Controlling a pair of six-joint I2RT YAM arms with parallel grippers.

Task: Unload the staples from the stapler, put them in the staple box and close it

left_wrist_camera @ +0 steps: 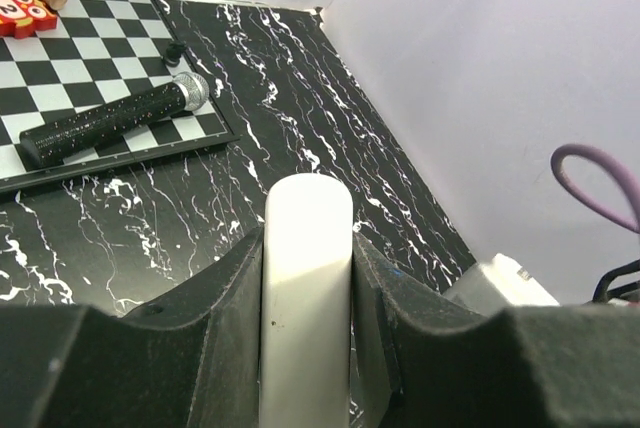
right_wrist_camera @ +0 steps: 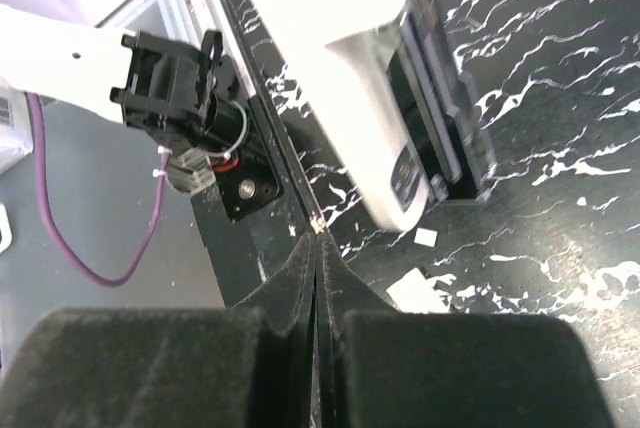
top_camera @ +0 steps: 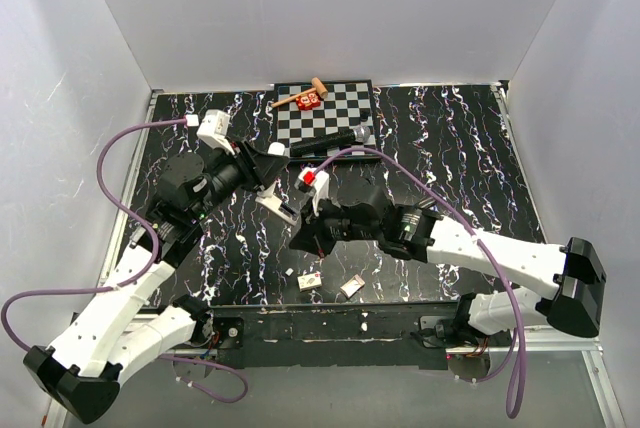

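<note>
Claw on my left (left_wrist_camera: 307,258) clamps the slim white stapler (left_wrist_camera: 306,213), held just in front of the checkerboard (top_camera: 350,103); my right claw (right_wrist_camera: 317,248) is pressed fully closed, empty. I cannot pick out loose staples anywhere, so I judge the unloading not yet done. No container shows.

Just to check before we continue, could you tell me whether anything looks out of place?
Yes: a black microphone lies diagonally across the chessboard, and two small pale boxes lie loose on the table near the middle of its front edge. Both look stray.
</note>
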